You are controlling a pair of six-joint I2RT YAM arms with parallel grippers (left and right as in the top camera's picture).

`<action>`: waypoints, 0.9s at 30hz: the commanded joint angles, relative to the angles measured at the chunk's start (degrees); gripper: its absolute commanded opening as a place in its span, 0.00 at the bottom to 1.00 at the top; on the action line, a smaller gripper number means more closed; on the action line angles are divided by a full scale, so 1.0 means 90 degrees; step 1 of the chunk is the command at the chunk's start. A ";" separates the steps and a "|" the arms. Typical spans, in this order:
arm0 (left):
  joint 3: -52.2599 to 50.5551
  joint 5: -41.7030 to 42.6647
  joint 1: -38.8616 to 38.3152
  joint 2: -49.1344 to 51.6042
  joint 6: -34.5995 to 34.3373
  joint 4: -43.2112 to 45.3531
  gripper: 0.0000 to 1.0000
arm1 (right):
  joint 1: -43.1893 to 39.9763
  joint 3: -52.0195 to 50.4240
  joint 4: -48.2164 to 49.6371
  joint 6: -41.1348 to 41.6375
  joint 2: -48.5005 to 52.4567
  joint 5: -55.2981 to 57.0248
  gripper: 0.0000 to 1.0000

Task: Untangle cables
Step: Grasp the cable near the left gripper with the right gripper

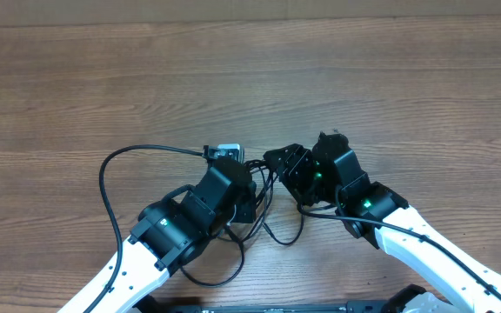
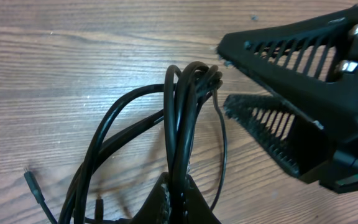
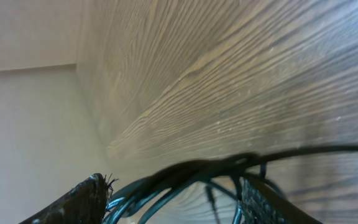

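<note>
The cables (image 2: 180,118) hang tangled above the wooden surface (image 1: 233,69) between the two arms. The left fingers (image 2: 157,206) are clamped together on the bundle, holding several strands up in a tight arch. The right fingers (image 2: 291,43) stand apart just beside the top of that arch, one above it and one below.

From where I'm standing, the step looks like picking one strand out of the arch rather than the whole lot. I'd want the right fingers to close on the outermost loop only, then draw it sideways away from the left grip while that grip holds firm. Gently, too, since a hard tug would likely just tighten the knot.

The overhead view gives the layout, with slack loops trailing back toward the arms' bases, but the fingers hide the pinch itself. The left wrist view shows the pinch plainly, plus a small plug end (image 2: 33,185) dangling free above the wood. Only the right wrist view shows strands crossing the gap between the right fingers, though I can't tell whether they touch either one.
</note>
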 commanded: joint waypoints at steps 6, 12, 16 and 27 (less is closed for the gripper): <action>-0.0041 -0.0112 -0.0476 -0.0119 0.0141 0.0435 0.05 | 0.0007 -0.0046 0.0605 0.0738 0.0160 -0.0209 0.43; -0.0041 -0.0457 -0.0549 -0.0119 0.0141 0.0270 0.04 | -0.0007 -0.0046 0.0663 0.0821 0.0221 -0.0219 0.04; -0.0041 -0.1251 -0.0544 -0.0119 -0.0333 -0.0282 0.04 | -0.0007 -0.0046 0.0661 -0.0418 0.0209 -0.0342 0.04; -0.0041 -0.3130 -0.0537 -0.0119 -0.3604 -0.2370 0.04 | -0.0792 -0.0046 -0.0974 -0.2089 -0.0134 -0.0325 0.04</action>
